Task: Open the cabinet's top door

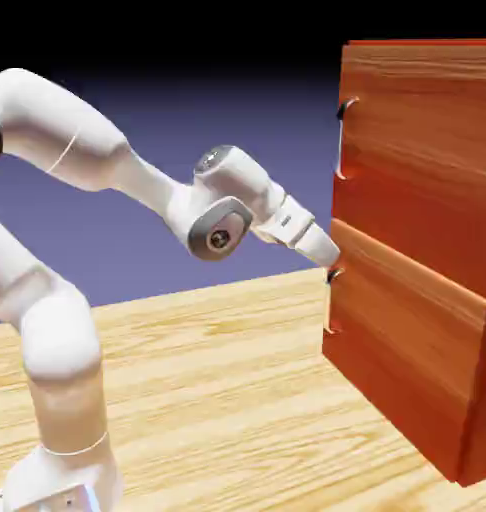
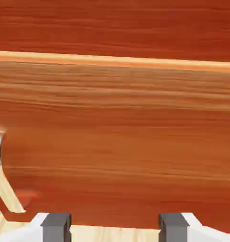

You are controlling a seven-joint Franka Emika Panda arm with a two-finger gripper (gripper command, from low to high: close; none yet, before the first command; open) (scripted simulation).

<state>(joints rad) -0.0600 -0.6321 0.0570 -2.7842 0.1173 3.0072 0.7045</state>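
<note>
Lower door [image 1: 417, 150], possible lettering [image 1: 286, 219] on arm [image 1: 145, 186].

The cabinet [image 1: 412, 250] looks like reddish-brown wood, its grain streaked and its surface smooth with a slight sheen. Its handles [image 1: 339, 140] look like shiny metal. The table [image 1: 217, 400] looks like pale, smooth wood, and the arm [image 1: 62, 335] like glossy white plastic.

Bright light whitens the robot arm [image 1: 222, 200]; the backdrop [image 1: 212, 110] fades to black above. The hand view looks soft.
</note>
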